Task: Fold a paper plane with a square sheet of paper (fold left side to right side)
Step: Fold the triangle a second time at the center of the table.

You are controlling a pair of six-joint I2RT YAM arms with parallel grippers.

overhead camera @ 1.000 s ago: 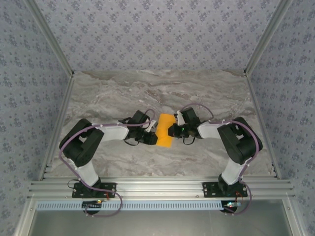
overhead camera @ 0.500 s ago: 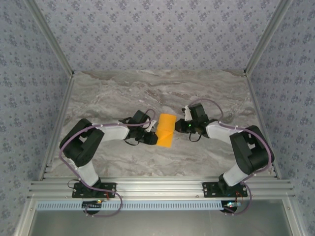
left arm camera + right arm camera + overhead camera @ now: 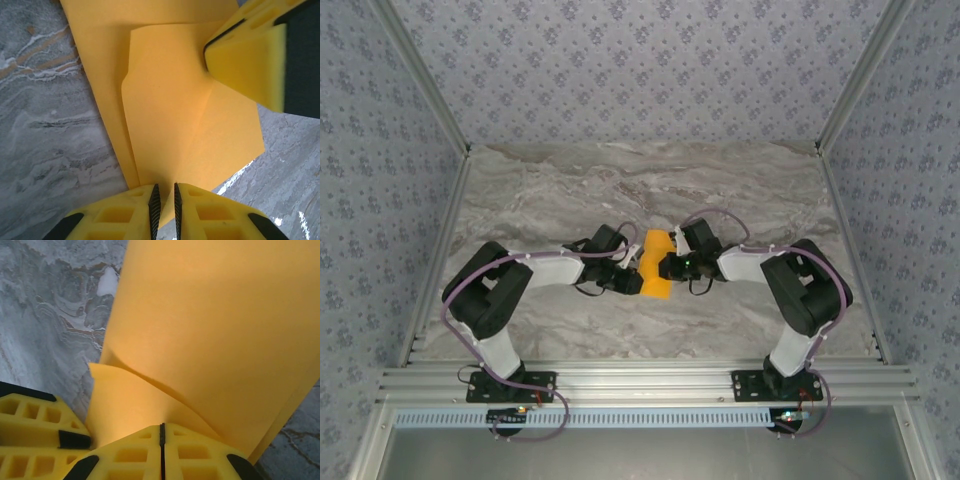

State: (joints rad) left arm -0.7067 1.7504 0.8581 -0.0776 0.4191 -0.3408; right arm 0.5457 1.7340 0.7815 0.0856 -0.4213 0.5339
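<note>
Top view: sheet (image 3: 657, 262) side edges hidden under left fingers (image 3: 634, 283) & right fingers (image 3: 670, 267); creases too small to read. Wrist views: sheet cut off at frame top.

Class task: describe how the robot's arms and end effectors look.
The left arm and right arm have white links, bulky black joints and looping purple cables. The left end effector and right end effector have blocky yellow fingers with square cut-outs and black pads.

Marbled table (image 3: 570, 190), orange paper (image 3: 657, 284) seemingly atop
</note>
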